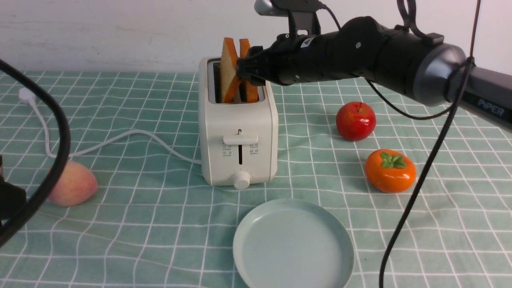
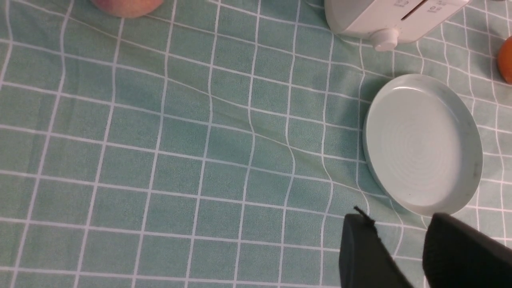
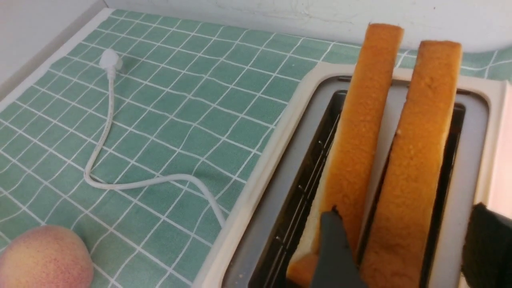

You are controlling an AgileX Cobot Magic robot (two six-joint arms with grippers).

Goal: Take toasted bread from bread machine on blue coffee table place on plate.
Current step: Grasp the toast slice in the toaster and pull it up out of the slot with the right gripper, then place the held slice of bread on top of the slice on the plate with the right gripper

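Note:
The cream-white bread machine [image 1: 238,132] stands on the blue coffee table [image 1: 152,224], with two slices of toasted bread upright in its slots. In the front view these are the left slice [image 1: 229,68] and the right slice [image 1: 245,47]. My right gripper [image 1: 246,72] is open at the slots. In the right wrist view its jaws [image 3: 405,210] straddle the right slice [image 3: 420,140]. One finger [image 3: 334,248] is by the gap next to the left slice [image 3: 360,120]. The empty plate [image 1: 293,244] lies in front of the toaster. My left gripper [image 2: 398,218] is open and empty above the cloth by the plate's rim [image 2: 424,208].
A red apple [image 1: 355,121] and an orange persimmon [image 1: 390,171] lie right of the toaster. A peach [image 1: 74,184] lies at the left. The white cord [image 1: 120,138] trails left to its plug [image 1: 26,96]. A black cable [image 1: 60,152] hangs at the left edge.

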